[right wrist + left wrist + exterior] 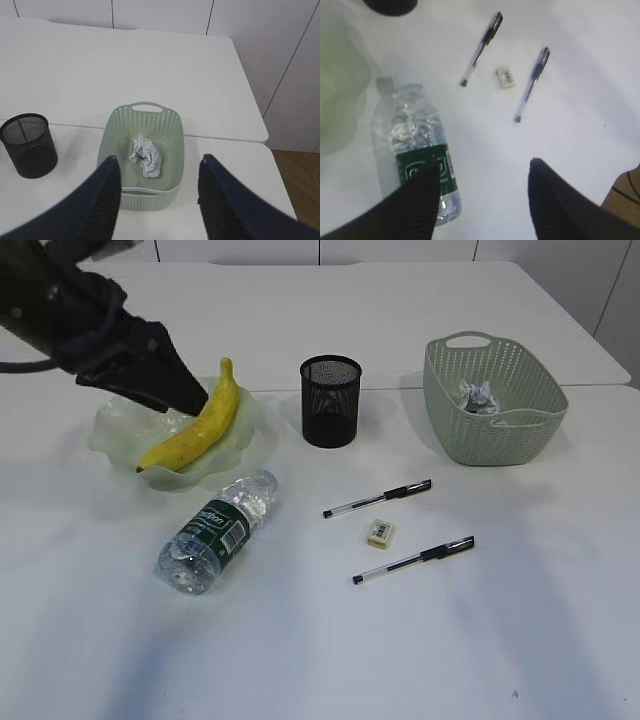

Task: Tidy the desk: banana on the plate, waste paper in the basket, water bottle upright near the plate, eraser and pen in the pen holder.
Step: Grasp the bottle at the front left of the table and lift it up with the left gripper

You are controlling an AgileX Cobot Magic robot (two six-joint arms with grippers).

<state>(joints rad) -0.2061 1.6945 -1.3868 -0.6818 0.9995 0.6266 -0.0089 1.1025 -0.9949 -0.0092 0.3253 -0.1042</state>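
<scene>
A yellow banana (195, 430) lies on the pale green plate (112, 430). My left gripper (190, 395) hovers well above the table and is open and empty in the left wrist view (485, 165). A clear water bottle (215, 530) with a green label lies on its side in front of the plate, also seen in the left wrist view (417, 135). Two pens (378, 498) (415, 560) and a small eraser (380, 532) lie on the table. The black mesh pen holder (330, 402) stands upright. Crumpled paper (146, 157) lies in the green basket (172, 135). My right gripper (159, 158) is open in front of the basket.
The white table (300, 660) meets a second table behind along a seam. The basket (445, 410) stands at the back right. In the right wrist view the pen holder (27, 145) stands left of the basket. The table's right edge and wood floor (300, 180) show.
</scene>
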